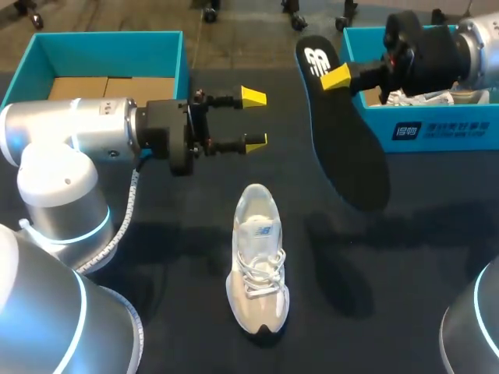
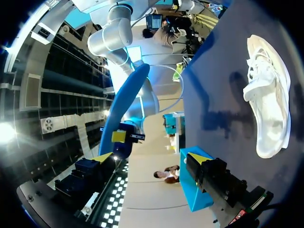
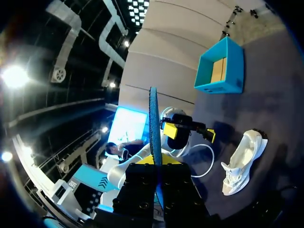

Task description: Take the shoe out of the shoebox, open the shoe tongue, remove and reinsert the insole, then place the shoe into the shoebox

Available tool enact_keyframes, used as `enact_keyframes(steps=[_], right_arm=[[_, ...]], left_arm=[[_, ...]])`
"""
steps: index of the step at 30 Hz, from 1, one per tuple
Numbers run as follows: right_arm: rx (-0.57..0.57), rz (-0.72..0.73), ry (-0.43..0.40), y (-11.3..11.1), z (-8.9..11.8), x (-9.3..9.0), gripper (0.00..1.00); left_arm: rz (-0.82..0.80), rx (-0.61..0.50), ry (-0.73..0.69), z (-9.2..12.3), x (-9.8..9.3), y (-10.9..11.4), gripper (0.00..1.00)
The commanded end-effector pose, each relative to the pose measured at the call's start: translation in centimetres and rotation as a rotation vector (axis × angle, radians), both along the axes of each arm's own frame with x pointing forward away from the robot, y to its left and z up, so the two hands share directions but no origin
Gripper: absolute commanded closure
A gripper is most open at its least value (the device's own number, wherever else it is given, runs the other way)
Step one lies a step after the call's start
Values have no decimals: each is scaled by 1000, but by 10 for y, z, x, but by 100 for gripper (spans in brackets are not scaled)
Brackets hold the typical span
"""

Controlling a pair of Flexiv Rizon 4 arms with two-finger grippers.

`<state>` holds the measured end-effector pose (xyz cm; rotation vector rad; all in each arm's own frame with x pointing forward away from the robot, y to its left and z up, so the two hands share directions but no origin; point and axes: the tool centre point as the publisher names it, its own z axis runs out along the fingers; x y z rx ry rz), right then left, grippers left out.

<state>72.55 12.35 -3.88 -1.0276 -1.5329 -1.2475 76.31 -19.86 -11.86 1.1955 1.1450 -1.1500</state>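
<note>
Shoe (image 1: 257, 261): upright at surface centre, toe toward near edge, opening toward far edge.
Insole (image 1: 347, 136): aloft near far right corner, in front of shoebox (image 1: 437, 128).
Right claw (image 1: 337, 78): clamped on insole's logo end, other end sticking out toward near edge.
Left claw (image 1: 254, 118): wide open, empty, hovering beyond shoe.
Likely step: handing insole to left claw. Then lower insole into opening and slide it toeward. Right claw then best pins shoe and holds tongue back. Risk: insole buckling on laces.

1 shoe (image 1: 257, 261) and 1 insole (image 1: 343, 132) are counted. 2 teal boxes are seen, the left box (image 1: 109, 43) and the right box (image 1: 444, 128). 2 arms are counted, the left arm (image 1: 70, 128) and the right arm (image 1: 479, 35), and 2 grippers, the left gripper (image 1: 254, 119) and the right gripper (image 1: 334, 78).
</note>
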Motion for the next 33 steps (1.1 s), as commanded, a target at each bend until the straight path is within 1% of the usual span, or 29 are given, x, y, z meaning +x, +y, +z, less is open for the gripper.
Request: enact_keyframes(steps=[1,3,5,8,10,11,13,24,29,31,33], right_arm=[[-1,-7,-1,0,0,-2,100],[-1,-7,-1,0,0,-2,100],[-6,-21,36,-1,-10,6,100],[-21,-40,82,-5,-27,25,100],[10,-75,74,-7,-35,37,100],[13,-87,89,-7,-40,43,100],[39,-107,88,-5,-48,53,100],[39,-107,88,-5,-48,53,100],[16,-146,173,1,-64,72,100],[40,-161,166,2,-66,77,100],[29,-161,177,4,-68,82,100]], left_arm=[[2,-1,-2,-1,0,-2,0],[2,-1,-2,-1,0,-2,0],[2,-1,-2,-1,0,-2,0],[2,-1,-2,-1,0,-2,0],[2,-1,-2,-1,0,-2,0],[2,-1,-2,-1,0,-2,0],[2,-1,-2,-1,0,-2,0],[9,-7,-13,-2,1,-4,0],[46,-8,-30,-2,0,-9,0],[52,-6,-21,-4,1,-11,0],[54,3,-29,-5,3,-11,0]])
